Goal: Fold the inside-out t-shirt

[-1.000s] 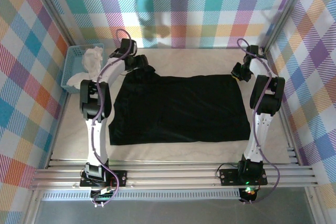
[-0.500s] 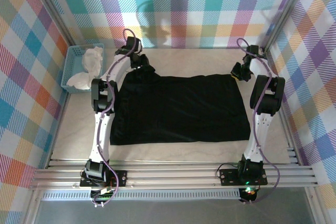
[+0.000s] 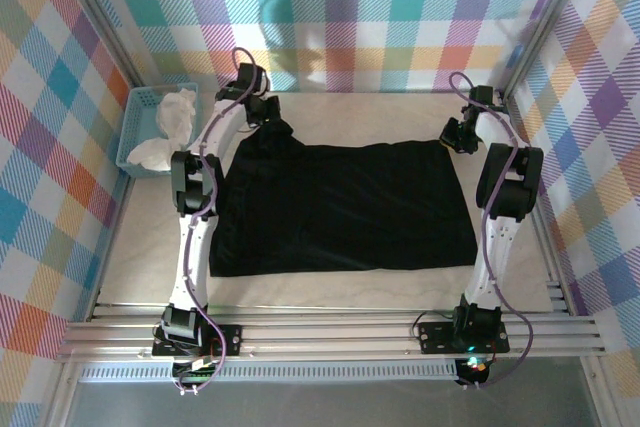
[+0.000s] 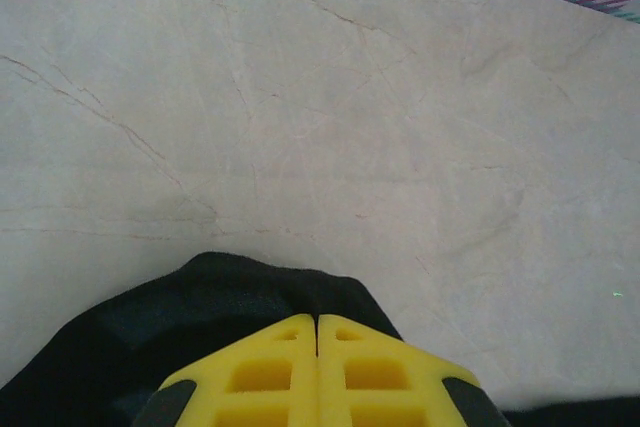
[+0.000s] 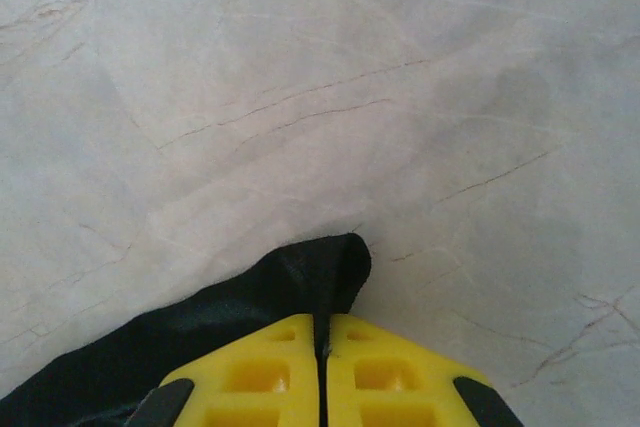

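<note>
The walls around the workspace carry a plaid of many colours, and the table has a pale top like marble with thin dark veins. At 6 o'clock, an aluminium rail carries the bases of both arms.

The t-shirt lies spread flat in the middle of the table, as a wide dark shape close to a rectangle. Its visible surface is plain black. The edge at 6 o'clock is near the rail but does not touch it. The corner at 11 o'clock is drawn into a small peak toward the left claw.

The left claw is at the 11 o'clock corner of the t-shirt. In the left wrist view its yellow fingers are pressed together with no gap. A rounded fold of black cloth bulges just in front of the tips, so the claw is clenched on the t-shirt.

The right claw is at the 1 o'clock corner. In the right wrist view its yellow fingers are also pressed together, with a thin line of black cloth between them. The pointed corner of the t-shirt comes out just beyond the tips and lies on the table. This claw is grasping the t-shirt too.

At 10 o'clock, against the left wall, stands a light-blue basket well apart from the t-shirt. A crumpled white cloth lies inside it.
</note>
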Controlling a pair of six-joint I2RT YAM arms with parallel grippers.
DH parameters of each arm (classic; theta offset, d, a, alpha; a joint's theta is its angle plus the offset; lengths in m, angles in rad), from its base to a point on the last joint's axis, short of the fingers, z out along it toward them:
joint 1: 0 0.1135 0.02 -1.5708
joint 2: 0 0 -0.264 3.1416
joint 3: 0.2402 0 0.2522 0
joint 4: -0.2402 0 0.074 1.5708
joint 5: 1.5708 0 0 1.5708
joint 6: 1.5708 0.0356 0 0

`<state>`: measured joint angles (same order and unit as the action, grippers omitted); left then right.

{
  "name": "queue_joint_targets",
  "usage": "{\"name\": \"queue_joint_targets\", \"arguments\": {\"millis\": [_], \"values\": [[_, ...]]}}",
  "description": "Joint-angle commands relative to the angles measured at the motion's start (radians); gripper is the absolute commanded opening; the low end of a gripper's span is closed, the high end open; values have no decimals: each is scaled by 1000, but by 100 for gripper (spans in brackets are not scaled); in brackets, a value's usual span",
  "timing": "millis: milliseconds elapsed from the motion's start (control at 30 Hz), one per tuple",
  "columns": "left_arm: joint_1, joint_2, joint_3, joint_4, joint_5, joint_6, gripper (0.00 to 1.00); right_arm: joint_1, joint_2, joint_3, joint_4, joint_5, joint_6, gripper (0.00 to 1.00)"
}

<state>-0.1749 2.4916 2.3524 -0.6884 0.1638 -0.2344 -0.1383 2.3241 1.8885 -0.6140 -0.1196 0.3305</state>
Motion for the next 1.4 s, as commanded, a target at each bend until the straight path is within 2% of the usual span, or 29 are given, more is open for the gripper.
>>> {"name": "queue_joint_targets", "arguments": {"millis": [0, 200, 667, 867, 1100, 1367], "values": [[9, -182, -81, 3, -16, 24, 0, 2, -89, -26, 61, -30, -44, 7], [8, -354, -311, 95, -59, 30, 0, -1, -121, -57, 89, -33, -74, 7], [9, -521, -531, 105, -77, 4, 0, -1, -200, -113, 99, -31, -117, 7], [18, -627, -642, 84, -113, -23, 0, -1, -257, -141, 51, -9, -154, 7], [38, -743, -767, 66, -46, -99, 0, -1, -305, -154, -15, -10, -183, 7], [75, -829, -815, 36, 61, -205, 0, -1, -349, -150, -83, -13, -192, 7]]}}
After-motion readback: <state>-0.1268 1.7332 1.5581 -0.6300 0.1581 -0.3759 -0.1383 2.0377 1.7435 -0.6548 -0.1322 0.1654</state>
